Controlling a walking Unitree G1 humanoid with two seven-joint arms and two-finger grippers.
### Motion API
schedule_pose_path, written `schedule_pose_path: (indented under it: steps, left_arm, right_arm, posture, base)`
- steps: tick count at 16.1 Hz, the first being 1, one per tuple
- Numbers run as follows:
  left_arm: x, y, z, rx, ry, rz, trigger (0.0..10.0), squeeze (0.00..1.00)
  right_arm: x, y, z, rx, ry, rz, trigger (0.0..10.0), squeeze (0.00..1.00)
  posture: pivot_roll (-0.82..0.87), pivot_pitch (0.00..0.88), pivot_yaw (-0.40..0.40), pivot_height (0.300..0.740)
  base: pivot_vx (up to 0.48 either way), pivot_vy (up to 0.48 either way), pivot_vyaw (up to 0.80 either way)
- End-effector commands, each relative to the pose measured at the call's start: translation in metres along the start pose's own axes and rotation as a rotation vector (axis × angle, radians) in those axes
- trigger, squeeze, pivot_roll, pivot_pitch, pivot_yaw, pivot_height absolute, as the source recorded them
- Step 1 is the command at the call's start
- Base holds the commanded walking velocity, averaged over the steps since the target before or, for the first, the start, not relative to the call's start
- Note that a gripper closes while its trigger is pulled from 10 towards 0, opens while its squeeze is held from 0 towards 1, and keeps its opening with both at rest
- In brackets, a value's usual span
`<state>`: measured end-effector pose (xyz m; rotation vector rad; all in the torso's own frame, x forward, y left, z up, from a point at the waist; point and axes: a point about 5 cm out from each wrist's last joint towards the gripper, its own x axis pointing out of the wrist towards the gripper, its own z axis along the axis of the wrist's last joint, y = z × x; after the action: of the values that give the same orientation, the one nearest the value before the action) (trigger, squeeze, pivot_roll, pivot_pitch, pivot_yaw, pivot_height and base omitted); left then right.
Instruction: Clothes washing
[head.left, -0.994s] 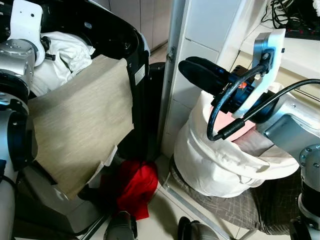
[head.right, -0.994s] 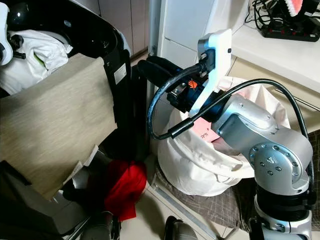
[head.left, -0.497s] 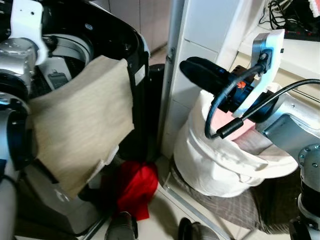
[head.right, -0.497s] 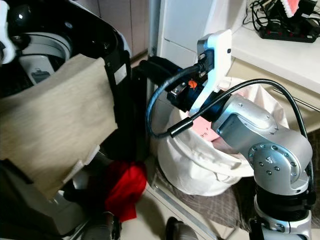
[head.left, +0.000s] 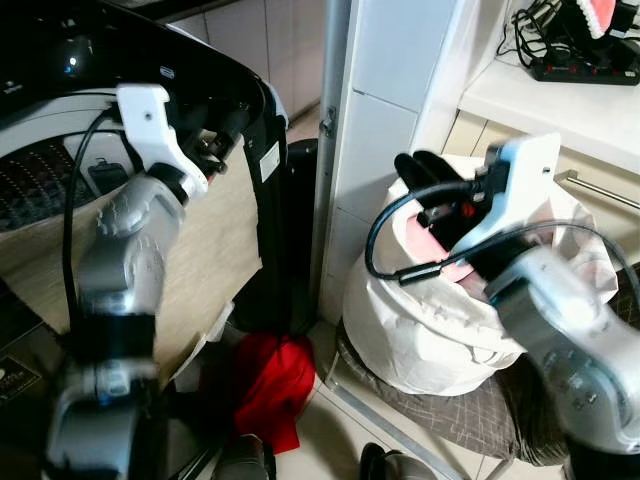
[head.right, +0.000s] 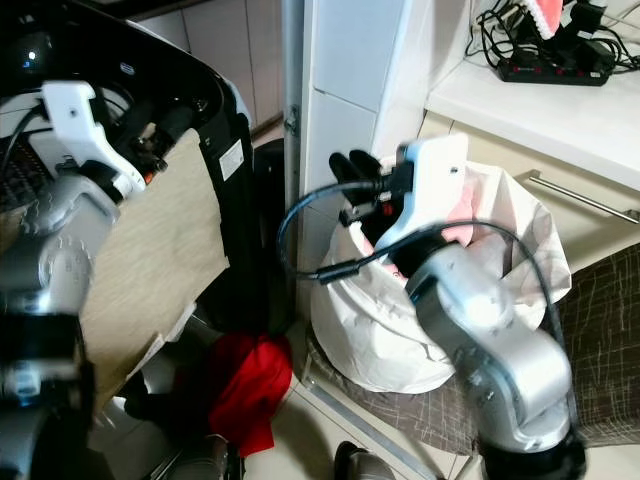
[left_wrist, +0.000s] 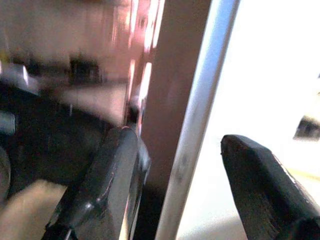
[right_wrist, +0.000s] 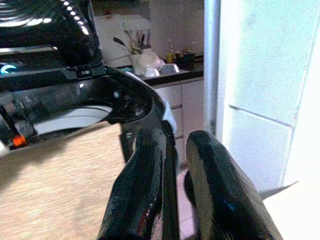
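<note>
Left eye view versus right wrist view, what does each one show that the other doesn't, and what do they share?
The left eye view alone takes in the white laundry bag with pink cloth inside, the red garment on the floor, the power strip on the shelf, and the left hand raised at the washing machine's rim.

The right wrist view alone takes in a far countertop with a white bowl and utensils.

Both show the black washing machine, the beige cloth draped over its front edge, the white tiled wall, and the right hand with its fingers nearly together.
</note>
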<state>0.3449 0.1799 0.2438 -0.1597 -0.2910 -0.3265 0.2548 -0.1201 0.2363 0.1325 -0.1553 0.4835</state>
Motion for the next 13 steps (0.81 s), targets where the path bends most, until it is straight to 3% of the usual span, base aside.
schedule_pose_path:
  steps: [1, 2, 3, 4, 5, 6, 7, 8, 10, 11, 12, 13]
  left_arm:
    - [-0.004, -0.010, 0.017, 0.035, -0.100, -0.028, 10.0, 0.00]
    - [-0.012, -0.021, 0.014, 0.063, -0.149, -0.033, 10.0, 0.00]
    - [-0.024, -0.033, -0.003, 0.032, -0.056, -0.057, 10.0, 0.00]
    - [-0.044, -0.044, -0.034, 0.070, 0.150, -0.134, 10.0, 0.00]
    - [-0.057, -0.046, -0.053, 0.124, 0.228, -0.175, 10.0, 0.00]
    - [-0.076, -0.046, -0.083, 0.140, 0.335, -0.207, 10.0, 0.00]
    - [-0.092, -0.044, -0.114, 0.103, 0.482, -0.203, 10.0, 0.00]
    - [-0.098, -0.044, -0.125, 0.099, 0.539, -0.199, 10.0, 0.00]
    - [-0.113, -0.045, -0.153, 0.048, 0.634, -0.186, 10.0, 0.00]
    - [-0.116, -0.043, -0.161, 0.089, 0.664, -0.179, 10.0, 0.00]
    - [-0.133, -0.032, -0.190, 0.129, 0.785, -0.088, 10.0, 0.00]
    - [-0.142, -0.030, -0.204, 0.105, 0.848, -0.057, 10.0, 0.00]
  right_arm:
    - [-0.004, 0.003, 0.002, -0.023, -0.034, 0.000, 10.0, 0.00]
    - [-0.006, 0.002, -0.006, -0.029, -0.030, -0.010, 10.0, 0.00]
    - [-0.010, -0.002, -0.020, -0.070, 0.010, -0.047, 10.0, 0.00]
    - [-0.015, -0.006, -0.039, -0.109, 0.060, -0.097, 10.0, 0.00]
    - [-0.018, -0.008, -0.051, -0.106, 0.091, -0.108, 10.0, 0.00]
    - [-0.024, -0.009, -0.071, -0.071, 0.154, -0.106, 10.0, 0.00]
    - [-0.030, -0.007, -0.091, -0.034, 0.210, -0.088, 10.0, 0.00]
    - [-0.032, -0.004, -0.100, -0.004, 0.237, -0.066, 10.0, 0.00]
    - [-0.042, 0.004, -0.144, 0.069, 0.377, -0.015, 10.0, 0.00]
    - [-0.044, 0.005, -0.156, 0.063, 0.420, -0.011, 10.0, 0.00]
    - [-0.058, 0.004, -0.199, 0.084, 0.578, -0.036, 10.0, 0.00]
    - [-0.067, 0.002, -0.216, 0.110, 0.647, -0.058, 10.0, 0.00]
  posture:
    - [-0.06, 0.028, 0.013, 0.740]
    - [-0.06, 0.028, 0.013, 0.740]
    - [-0.06, 0.028, 0.012, 0.740]
    - [-0.06, 0.030, 0.012, 0.740]
    - [-0.07, 0.029, 0.014, 0.740]
    - [-0.07, 0.029, 0.014, 0.740]
    - [-0.07, 0.030, 0.018, 0.740]
    - [-0.08, 0.028, 0.021, 0.740]
    - [-0.08, 0.029, 0.018, 0.740]
    - [-0.08, 0.032, 0.020, 0.740]
    - [-0.07, 0.032, 0.013, 0.740]
    - [-0.07, 0.030, 0.009, 0.740]
  base:
    - [0.000, 0.000, 0.00]
    - [0.000, 0.000, 0.00]
    - [0.000, 0.000, 0.00]
    - [0.000, 0.000, 0.00]
    - [0.000, 0.000, 0.00]
    - [0.000, 0.000, 0.00]
    - [0.000, 0.000, 0.00]
    - [0.000, 0.000, 0.00]
    - [0.000, 0.000, 0.00]
    - [0.000, 0.000, 0.00]
    - [0.000, 0.000, 0.00]
    - [0.000, 0.000, 0.00]
